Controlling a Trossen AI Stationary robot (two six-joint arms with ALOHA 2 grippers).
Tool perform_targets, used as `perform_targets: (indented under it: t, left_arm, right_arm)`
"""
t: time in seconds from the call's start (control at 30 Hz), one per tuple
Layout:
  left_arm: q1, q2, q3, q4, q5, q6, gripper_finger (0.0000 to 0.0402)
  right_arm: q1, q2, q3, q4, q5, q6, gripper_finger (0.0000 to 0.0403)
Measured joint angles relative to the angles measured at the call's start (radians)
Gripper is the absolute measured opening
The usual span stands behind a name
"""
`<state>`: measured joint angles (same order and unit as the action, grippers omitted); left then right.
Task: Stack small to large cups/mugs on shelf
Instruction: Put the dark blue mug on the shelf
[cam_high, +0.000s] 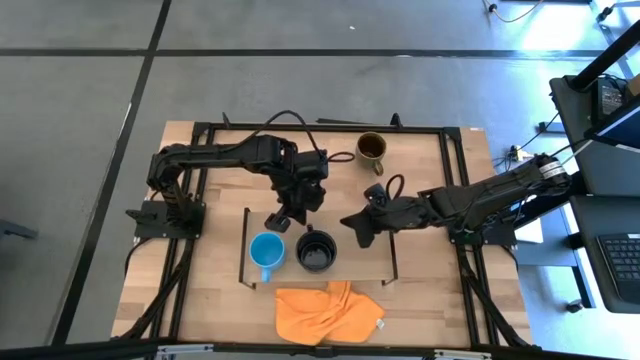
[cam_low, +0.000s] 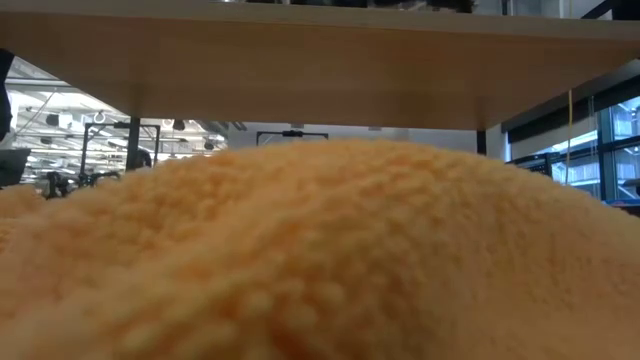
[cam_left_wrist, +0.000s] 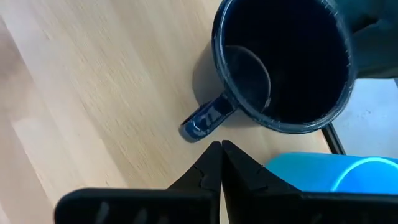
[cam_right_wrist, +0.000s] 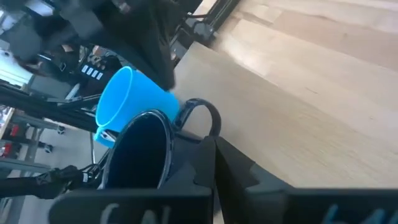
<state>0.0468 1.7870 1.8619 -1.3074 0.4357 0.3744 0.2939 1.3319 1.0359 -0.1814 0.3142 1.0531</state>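
The light-blue mug (cam_high: 266, 250) and the black mug (cam_high: 316, 250) stand upright side by side on the light-wood shelf (cam_high: 365, 262), blue on the left. The olive-brown mug (cam_high: 372, 148) stands on the tabletop near the far edge. My left gripper (cam_high: 279, 220) is shut and empty, just beyond the blue mug; its wrist view shows the black mug (cam_left_wrist: 283, 62), with its handle (cam_left_wrist: 205, 118) pointing at the shut fingertips (cam_left_wrist: 221, 163). My right gripper (cam_high: 352, 228) is shut and empty, beside the black mug (cam_right_wrist: 140, 152) on its far-right side.
A crumpled orange cloth (cam_high: 328, 312) lies on the table near the front edge, in front of the shelf, and fills the low view (cam_low: 320, 250). The shelf's black end frames (cam_high: 246, 245) stand at its left and right ends.
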Motion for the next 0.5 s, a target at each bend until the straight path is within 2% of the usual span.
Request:
perform_targets:
  t: [0.23, 0.37, 0.5]
  left_arm:
    - [-0.002, 0.001, -0.09, 0.059, 0.012, -0.006, 0.0004]
    - [-0.002, 0.001, -0.128, 0.152, 0.031, -0.012, 0.0001]
    - [-0.002, 0.001, -0.133, 0.224, 0.041, -0.026, 0.0005]
  right_arm:
    - [0.0, -0.005, 0.0, -0.002, 0.006, 0.008, 0.0007]
    - [0.0, -0.005, 0.0, -0.002, 0.005, 0.016, 0.0007]
    - [0.001, -0.004, 0.0, -0.006, -0.042, 0.047, 0.0007]
